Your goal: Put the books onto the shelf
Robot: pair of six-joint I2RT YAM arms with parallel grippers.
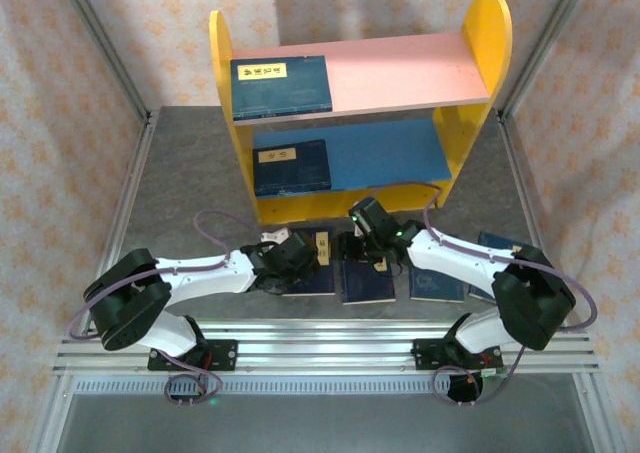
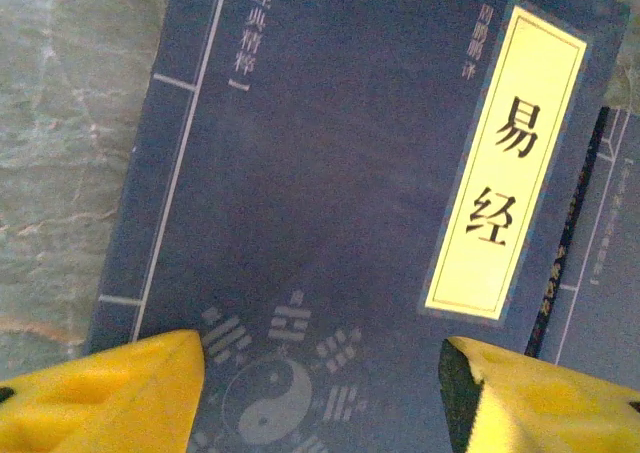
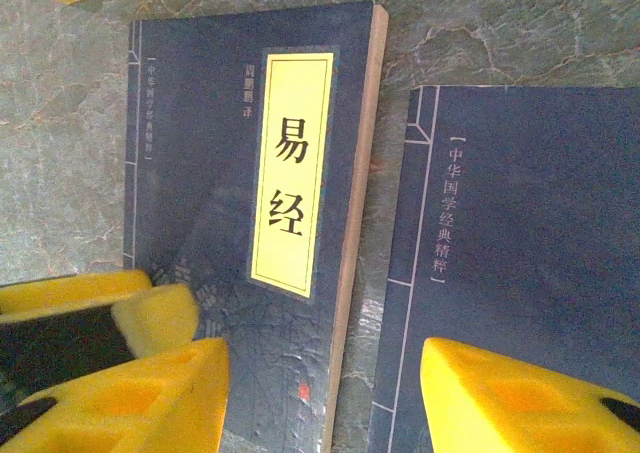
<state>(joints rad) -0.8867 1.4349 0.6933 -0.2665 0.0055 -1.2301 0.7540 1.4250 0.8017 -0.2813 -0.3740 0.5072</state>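
In my left wrist view, the yellow label (image 2: 505, 163) at the right of the blue book (image 2: 330, 223) reads 易经. In my right wrist view, the centre book (image 3: 190, 153) bears 易经 on its yellow strip (image 3: 290, 173); the right-hand book (image 3: 540, 233) reads 中华国学经典精粹.

A dark blue book (image 2: 340, 223) lies flat on the grey marbled worktop (image 2: 60, 123), with a yellow label (image 2: 510, 163) bearing dark characters near its right side and a pale round emblem (image 2: 270, 388) low on the cover. A second book (image 2: 610, 273) lies just beside it on the right. The end effector (image 2: 320, 403) hangs over the cover, its yellow fingers (image 2: 120, 393) spread apart.
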